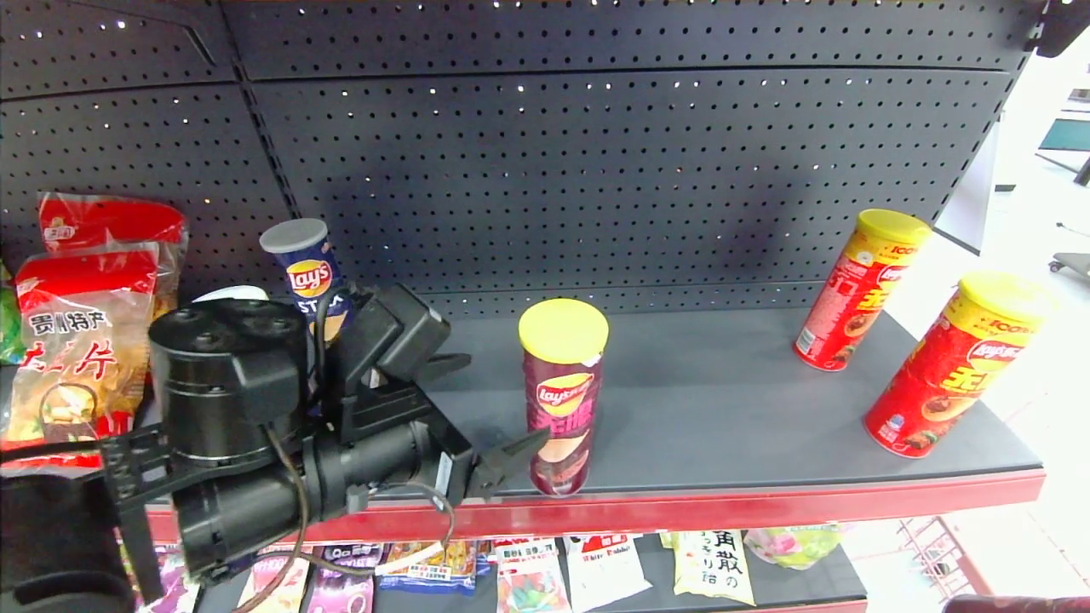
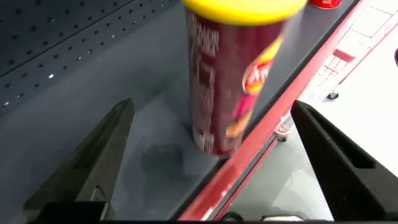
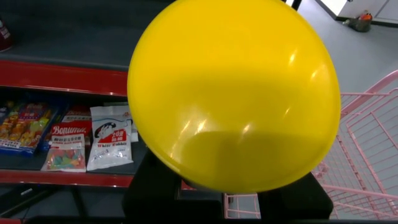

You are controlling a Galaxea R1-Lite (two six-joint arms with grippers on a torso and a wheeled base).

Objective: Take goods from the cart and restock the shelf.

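Your left gripper hung wide open and empty beside the shelved maroon can, while your right gripper clasped a yellow-lidded can not yet on the shelf.

Strong daylight entered from beyond the shelf end, far to the right of the left gripper. The floor there was washed out to near white. The pegboard behind the gripper was dim, with pinpoints of light through its holes and a broad soft shadow across its middle. The purple can, just ahead of the spread fingers, cast a faint dark patch on the shelf deck at its base. The two red cans beyond it leaned outward, a wide-angle distortion. The held can carried pale glare streaks on its yellow lid.
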